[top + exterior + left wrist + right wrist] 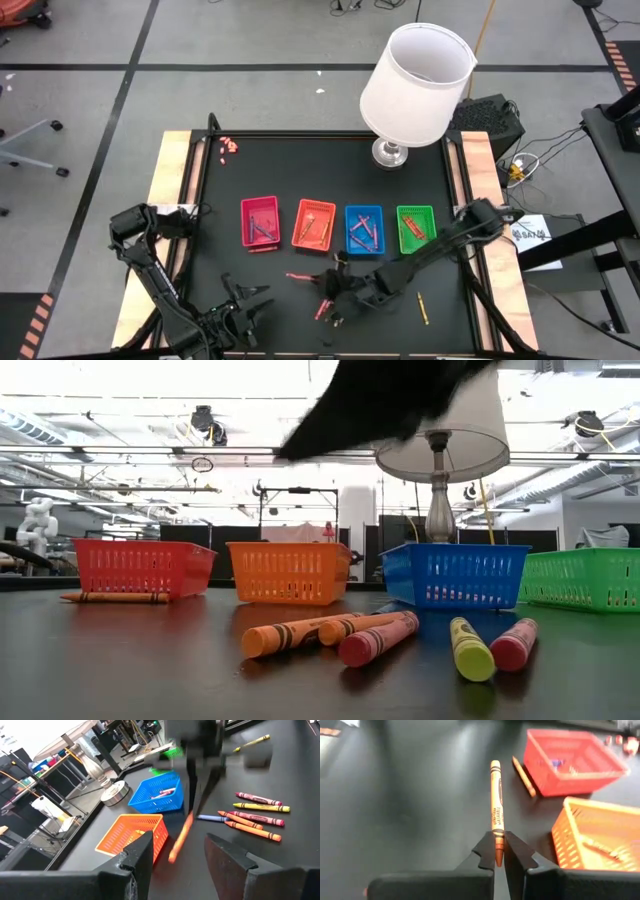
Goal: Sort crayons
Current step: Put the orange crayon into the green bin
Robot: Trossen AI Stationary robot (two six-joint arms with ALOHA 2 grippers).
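Note:
Four trays stand in a row: red [260, 221], orange [313, 224], blue [364, 229] and green [415, 228]. My right gripper [499, 854] hangs in front of the orange and blue trays, shut on an orange crayon [495, 805]. Several loose crayons [256, 815], orange, red, yellow and blue, lie flat on the black table near it. One more orange crayon [115, 597] lies in front of the red tray. At the table's near left my left gripper [176, 854] stands open with nothing between its fingers. My right gripper pinches the orange crayon by its bare pointed end [498, 847] between its two fingertips. The crayon lies along the fingers and sticks out ahead of them, flat end leading. It slants above the table, lifted clear, as the left wrist view shows.
A table lamp with a white shade [415, 82] stands at the far edge behind the blue tray. Small pink-red bits [228, 147] lie at the far left corner. A yellow crayon [422, 308] lies alone near the front right. Wooden rails [168, 190] border the table's sides.

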